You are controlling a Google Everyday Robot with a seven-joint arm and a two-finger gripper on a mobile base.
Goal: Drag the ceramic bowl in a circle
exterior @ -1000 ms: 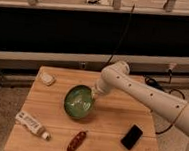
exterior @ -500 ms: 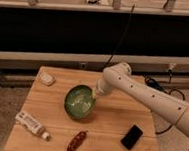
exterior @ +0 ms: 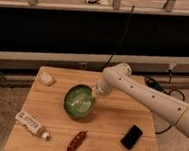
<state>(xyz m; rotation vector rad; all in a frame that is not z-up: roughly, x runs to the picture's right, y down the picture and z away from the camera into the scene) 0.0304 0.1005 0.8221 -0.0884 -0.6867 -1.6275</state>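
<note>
Gripper (exterior: pixel 94 92) sat at the right rim of the green bowl (exterior: pixel 79 102), near the middle of the wooden table (exterior: pixel 108 126); whether it pinched the rim could not be told. Over the last second the bowl had stayed in place, so the circular drag did not look under way. A phone (exterior: pixel 132 137) lay to the near right, a tube (exterior: pixel 31 124) to the near left.
</note>
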